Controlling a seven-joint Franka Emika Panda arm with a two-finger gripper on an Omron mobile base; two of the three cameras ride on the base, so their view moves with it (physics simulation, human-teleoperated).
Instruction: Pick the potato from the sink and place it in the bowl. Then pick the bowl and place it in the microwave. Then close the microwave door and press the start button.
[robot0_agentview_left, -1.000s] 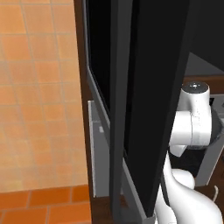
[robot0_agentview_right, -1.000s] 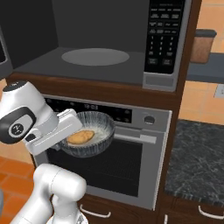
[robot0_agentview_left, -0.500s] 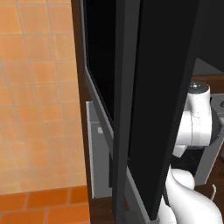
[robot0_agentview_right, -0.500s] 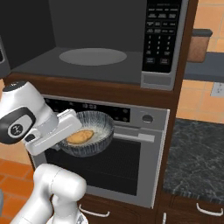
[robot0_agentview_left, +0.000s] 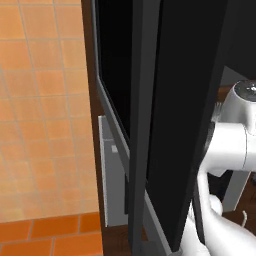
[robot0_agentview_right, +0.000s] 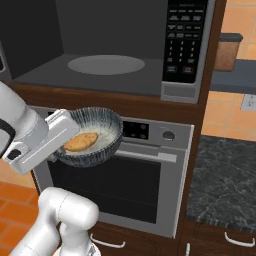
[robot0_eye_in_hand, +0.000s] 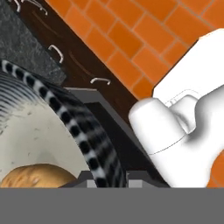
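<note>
Blue-grey streaked bowl (robot0_agentview_right: 92, 136) held up in the air by its left rim, in front of the silver oven (robot0_agentview_right: 145, 185) and just below the open microwave (robot0_agentview_right: 125, 47). Orange-tan potato (robot0_agentview_right: 80, 142) lying inside the bowl on the pale inner surface, toward the left side, close to the gripped rim. Claw (robot0_agentview_right: 61, 131) clamped shut on the bowl's rim, fingertips themselves hidden behind the rim and the white hand. Bowl roughly level, slightly tipped toward the near side.

Microwave cavity open, dark grey inside, with a round pale turntable (robot0_agentview_right: 106, 64) on its floor and a black keypad panel (robot0_agentview_right: 186, 42) on the right. Bowl lower than the cavity floor and outside it, left of centre.

Black glass microwave door (robot0_agentview_left: 170, 115) swung wide open, seen edge-on in the left base view, standing between the camera and the arm.

From the hand camera: striped dark rim of the bowl (robot0_eye_in_hand: 83, 140) curving across, potato (robot0_eye_in_hand: 37, 176) at the bottom edge, orange floor tiles (robot0_eye_in_hand: 144, 39) and dark wood drawers with small handles beyond.

Dark speckled counter (robot0_agentview_right: 220, 185) at the right of the oven, well apart from the bowl.
</note>
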